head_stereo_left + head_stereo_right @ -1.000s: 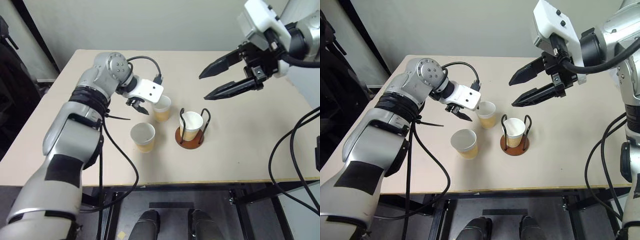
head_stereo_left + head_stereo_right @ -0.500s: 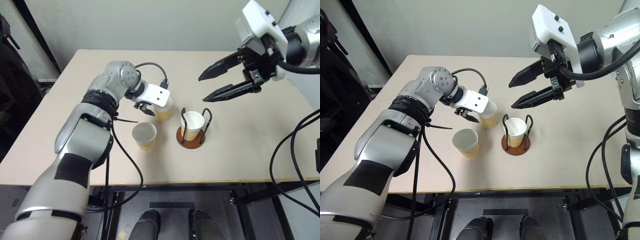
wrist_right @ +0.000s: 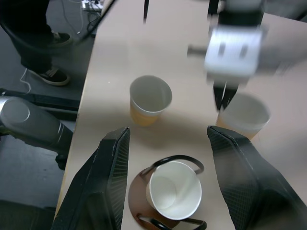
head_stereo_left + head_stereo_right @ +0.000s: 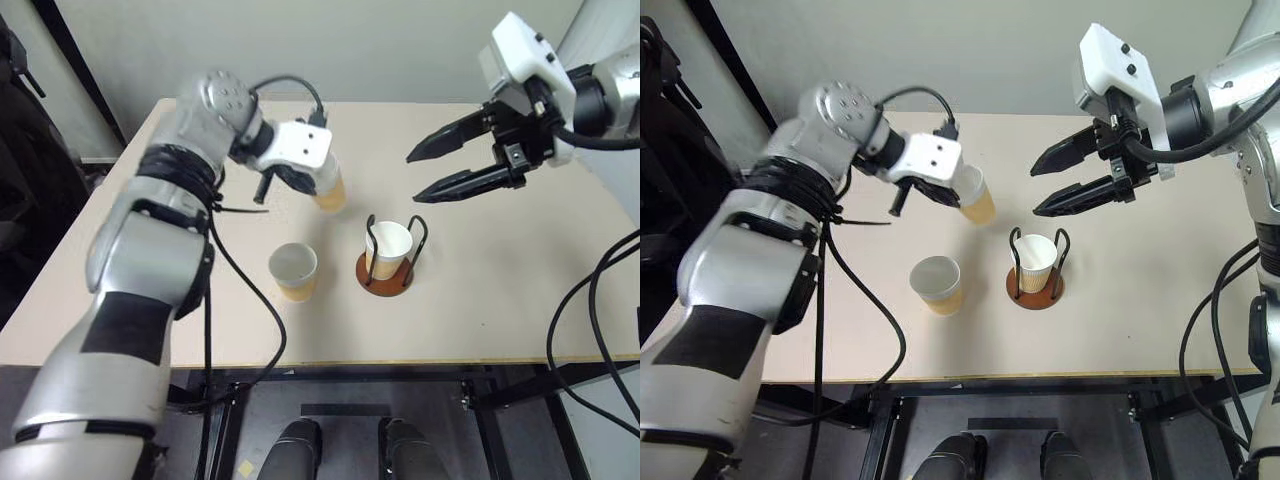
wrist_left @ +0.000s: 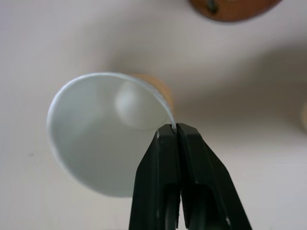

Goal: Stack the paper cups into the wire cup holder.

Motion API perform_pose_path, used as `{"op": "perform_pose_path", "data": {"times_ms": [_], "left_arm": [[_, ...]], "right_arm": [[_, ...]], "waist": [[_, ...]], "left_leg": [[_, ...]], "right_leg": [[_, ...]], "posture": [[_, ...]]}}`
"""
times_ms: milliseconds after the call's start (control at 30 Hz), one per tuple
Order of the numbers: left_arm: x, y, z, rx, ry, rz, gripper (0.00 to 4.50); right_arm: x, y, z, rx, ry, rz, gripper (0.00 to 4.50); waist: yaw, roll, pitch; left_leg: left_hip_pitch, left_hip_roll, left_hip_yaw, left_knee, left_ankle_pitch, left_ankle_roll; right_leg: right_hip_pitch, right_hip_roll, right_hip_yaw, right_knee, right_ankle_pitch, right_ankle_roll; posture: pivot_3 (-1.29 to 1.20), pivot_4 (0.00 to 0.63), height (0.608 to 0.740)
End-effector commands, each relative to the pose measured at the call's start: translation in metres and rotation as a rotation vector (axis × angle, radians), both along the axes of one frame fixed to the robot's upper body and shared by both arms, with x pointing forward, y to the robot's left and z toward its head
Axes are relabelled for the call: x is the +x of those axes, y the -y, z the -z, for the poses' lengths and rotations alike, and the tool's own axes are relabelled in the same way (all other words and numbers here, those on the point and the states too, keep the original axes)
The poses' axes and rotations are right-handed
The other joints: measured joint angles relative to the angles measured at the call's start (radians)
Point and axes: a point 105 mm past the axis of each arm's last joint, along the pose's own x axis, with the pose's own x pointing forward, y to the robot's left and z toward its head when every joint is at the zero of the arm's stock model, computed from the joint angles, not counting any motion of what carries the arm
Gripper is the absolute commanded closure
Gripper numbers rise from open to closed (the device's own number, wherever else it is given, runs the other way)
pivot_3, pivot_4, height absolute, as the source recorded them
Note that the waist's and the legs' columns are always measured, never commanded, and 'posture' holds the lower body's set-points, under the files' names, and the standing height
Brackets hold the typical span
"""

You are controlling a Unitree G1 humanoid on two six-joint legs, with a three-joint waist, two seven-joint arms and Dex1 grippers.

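My left gripper (image 5: 168, 128) is shut on the rim of one paper cup (image 4: 331, 188), which hangs tilted in the air above the table, to the left of and behind the wire cup holder (image 4: 385, 281). Its white inside faces the left wrist view (image 5: 96, 139). A second paper cup (image 4: 388, 243) stands upright inside the holder's black wire loops. A third paper cup (image 4: 293, 270) stands on the table to the left of the holder. My right gripper (image 4: 413, 178) hovers open and empty above and to the right of the holder, pointing left.
The tan table (image 4: 500, 290) has free room to the right of and in front of the holder. A black cable (image 4: 240, 300) hangs from my left arm over the front edge. A person's legs and shoe (image 3: 53, 74) stand beside the table's left side.
My left gripper has shut on the rim of the far cup and lifted it off the table, tilting it. The right gripper has stayed where it was, still open.
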Motion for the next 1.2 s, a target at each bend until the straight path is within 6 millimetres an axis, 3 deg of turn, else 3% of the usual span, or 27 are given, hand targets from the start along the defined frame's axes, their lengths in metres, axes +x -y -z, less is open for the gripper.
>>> {"op": "perform_pose_path", "data": {"times_ms": [33,100,300,500,667,1200], "left_arm": [[-0.012,0.005,-0.025,-0.062,-0.011,0.055,4.47],[-0.016,0.007,-0.035,-0.1,-0.02,0.071,4.47],[-0.046,0.035,-0.092,-0.315,-0.002,0.199,4.47],[-0.089,0.059,-0.117,-0.386,-0.083,0.36,4.47],[-0.101,0.07,-0.109,-0.332,-0.146,0.413,4.47],[-0.071,0.073,-0.063,-0.13,-0.137,0.386,4.47]], "right_arm": [[0.003,0.01,-0.009,0.011,0.052,0.038,1.84],[0.007,0.016,-0.007,0.007,0.047,0.061,1.84],[0.019,0.064,0.004,-0.046,0.042,0.23,1.84],[0.009,0.076,0.012,-0.059,0.044,0.261,1.84],[-0.002,0.071,0.014,-0.025,0.066,0.273,1.84],[-0.033,0.056,0.004,0.046,0.129,0.314,1.84]], "waist": [[0.001,0.0,0.0],[0.0,0.0,0.0],[0.007,0.0,0.0],[0.003,0.002,0.0],[0.001,0.002,0.001],[0.004,0.003,0.001]], "left_leg": [[0.0,0.0,0.0,0.0,0.0,0.0],[0.0,0.0,0.0,0.0,0.0,0.0],[-0.009,0.001,-0.003,0.005,0.0,0.002],[-0.01,0.002,0.0,0.009,-0.002,0.005],[-0.009,0.002,0.002,0.014,-0.002,0.005],[0.004,0.0,-0.001,0.014,0.0,0.002]], "right_leg": [[0.0,-0.001,0.001,0.0,0.0,0.0],[0.0,0.001,-0.001,0.0,0.0,0.0],[-0.004,-0.001,-0.004,0.0,0.001,0.001],[-0.002,-0.004,0.001,0.0,0.0,0.006],[0.0,-0.003,0.003,0.0,0.002,0.009],[0.014,-0.004,0.006,-0.003,0.004,0.012]], "posture": [[0.0,0.15,0.74],[0.0,0.15,0.74],[0.0,0.15,0.74],[0.0,0.15,0.74],[0.0,0.15,0.74],[0.0,0.15,0.74]]}}
